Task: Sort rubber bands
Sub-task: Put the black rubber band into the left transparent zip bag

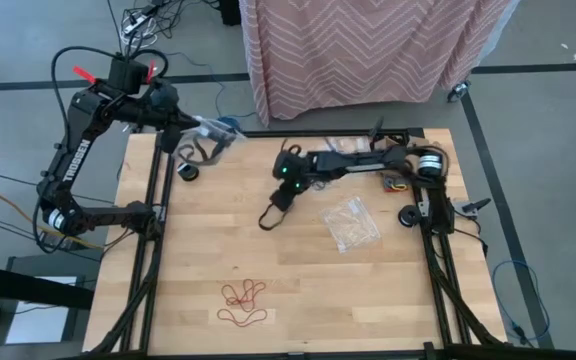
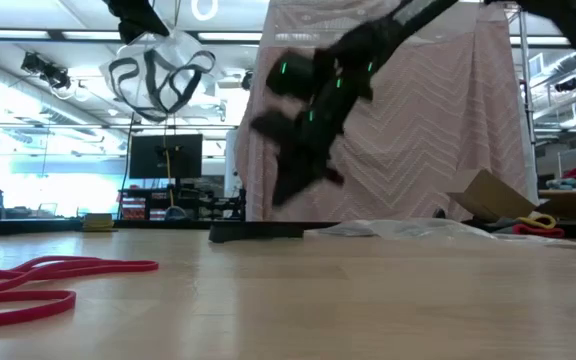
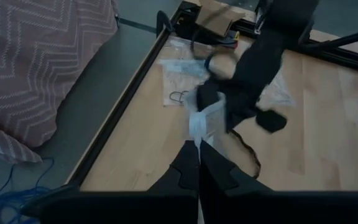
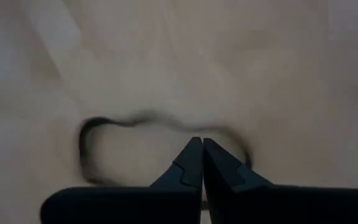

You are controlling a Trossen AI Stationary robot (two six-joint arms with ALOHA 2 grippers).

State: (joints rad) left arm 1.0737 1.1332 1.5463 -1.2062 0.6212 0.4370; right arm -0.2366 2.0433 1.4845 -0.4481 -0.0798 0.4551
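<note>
My left gripper (image 1: 190,128) is raised over the table's far left corner, shut on a clear plastic bag (image 2: 158,72) with dark rubber bands inside. My right gripper (image 1: 266,220) reaches to the table's middle, slanting down, fingers shut (image 4: 202,142) a little above the wood. A black rubber band (image 4: 104,127) lies as a loop on the table just past those fingertips. Red rubber bands (image 1: 243,298) lie near the front edge. My left gripper pinches a bunched part of the clear bag (image 3: 197,124) between its two fingers, slanting down from the far left. The bag hangs below the fingers, clear of the table, with the dark bands sagging in it. My right gripper's tips are next to the black band; I cannot tell whether they touch it.
A second clear plastic bag (image 1: 353,222) lies on the table right of the middle. A flat piece of cardboard (image 1: 348,145) and small coloured items (image 1: 393,183) sit at the far right. A pink zigzag cloth (image 1: 368,50) hangs beyond the far edge.
</note>
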